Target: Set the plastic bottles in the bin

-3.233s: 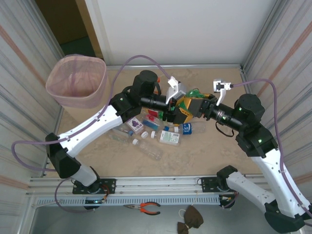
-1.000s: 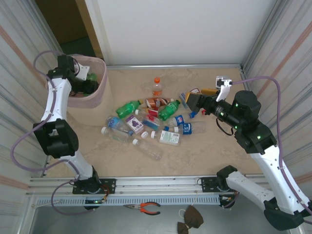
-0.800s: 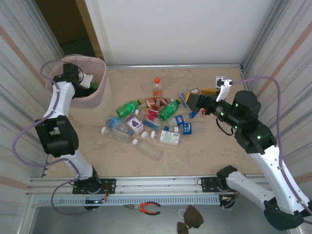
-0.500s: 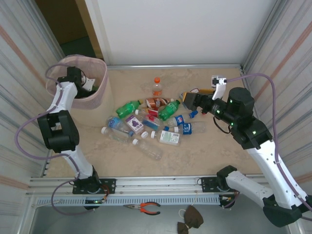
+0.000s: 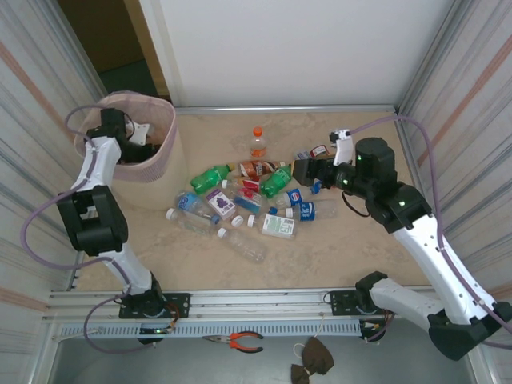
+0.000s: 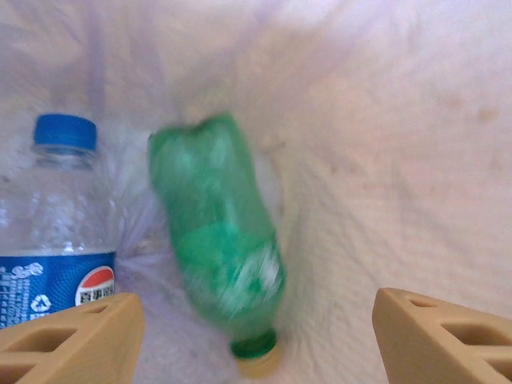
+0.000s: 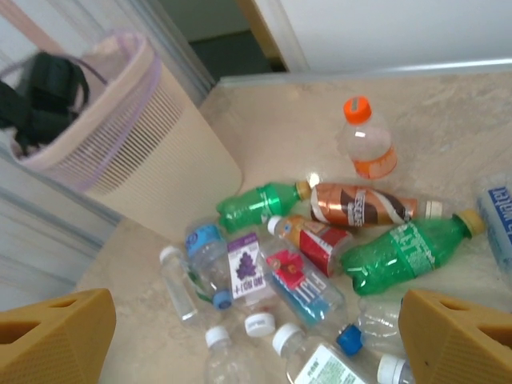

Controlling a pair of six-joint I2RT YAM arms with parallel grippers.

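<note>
My left gripper [image 5: 138,134] hangs open inside the mouth of the bin [image 5: 162,164], a beige basket with a pink liner. Below its spread fingers [image 6: 72,340] a green bottle [image 6: 216,256] shows blurred and free of them, cap down, beside a clear blue-capped bottle [image 6: 56,232] on the liner. On the table lies a pile of plastic bottles: two green ones [image 5: 210,176] [image 7: 404,256], a brown-labelled one [image 7: 364,204], a purple-labelled one [image 7: 244,268] and an upright orange-capped one [image 5: 257,142]. My right gripper [image 5: 306,170] is open above the pile's right edge, holding nothing.
Striped, pleated curtains close in both sides and a white panel stands at the back. Pliers [image 5: 240,342] and a dark pouch [image 5: 312,356] lie in front of the base rail. Bare tabletop [image 5: 336,256] stretches near the front right.
The left gripper has opened over the bin and the green bottle has dropped out of it. The right arm has swung left, closer to the pile.
</note>
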